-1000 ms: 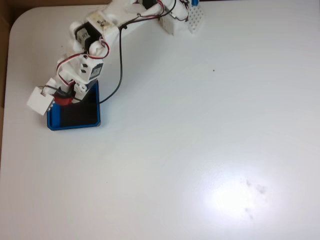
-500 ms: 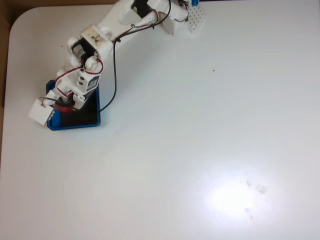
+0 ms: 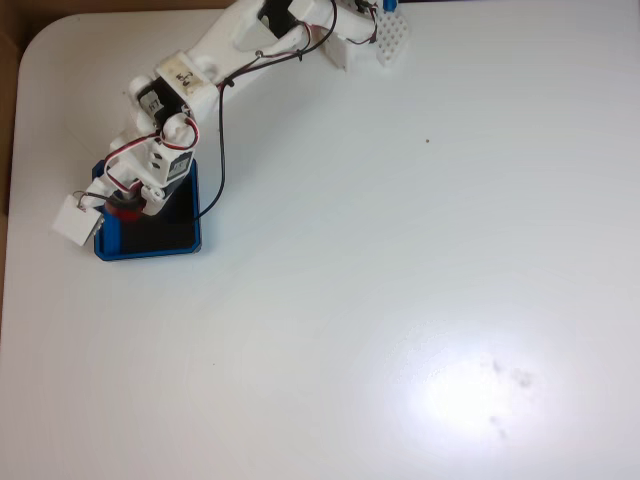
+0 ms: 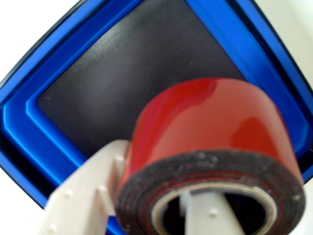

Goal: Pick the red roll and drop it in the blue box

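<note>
The white, 3D-printed robot arm [image 3: 215, 60] reaches from its base at the far edge of the white table [image 3: 400, 250] toward the table's far-left corner, as the fixed view shows it. Red, white and black wires loop along its links. Its two-finger gripper [image 3: 125, 205] hangs over the square shallow blue box [image 3: 150, 248] with bright blue walls, rounded corners and a black floor, which sits near the left edge of the table, just in from that corner. A small white block [image 3: 76, 220] on the wrist juts past the box's left wall.

The jaws are clamped on the red roll [image 4: 210, 147], a small tape-like ring with a glossy red side, a dark grey foam-like end face and a pale inner core. In the wrist view one pale plastic finger [image 4: 85, 196] presses the roll's outer wall on the left, and the other finger [image 4: 210, 215] passes through the hollow core. The roll is held above the black floor of the box [image 4: 19, 127], apart from it, with blue walls visible left and right of it. In the fixed view only a speck of red [image 3: 124, 208] shows beneath the gripper, over the box's left half.

A white perforated block [image 3: 392, 38] stands at the far edge beside the arm's base. No writing can be read on the arm, the roll or the box.
</note>
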`<state>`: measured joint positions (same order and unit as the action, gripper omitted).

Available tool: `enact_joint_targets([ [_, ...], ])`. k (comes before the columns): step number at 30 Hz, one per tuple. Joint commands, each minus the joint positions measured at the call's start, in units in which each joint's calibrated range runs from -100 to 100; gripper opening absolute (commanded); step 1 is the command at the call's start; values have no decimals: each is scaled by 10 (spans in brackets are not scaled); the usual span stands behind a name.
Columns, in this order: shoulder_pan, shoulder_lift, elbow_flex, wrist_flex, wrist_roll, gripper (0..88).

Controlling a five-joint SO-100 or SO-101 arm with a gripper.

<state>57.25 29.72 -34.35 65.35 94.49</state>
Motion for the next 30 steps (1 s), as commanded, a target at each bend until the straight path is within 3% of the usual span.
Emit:
enact_joint_targets([
  [1,5,-7,-35,-8,-1,5],
  [9,5,-13,-34,-6,-3,18],
  [15,13,-15,-33,-5,-3,134],
  [20,16,-47,-28,-3,-2,150],
  [30,12,-257,201,-66,-3,150],
])
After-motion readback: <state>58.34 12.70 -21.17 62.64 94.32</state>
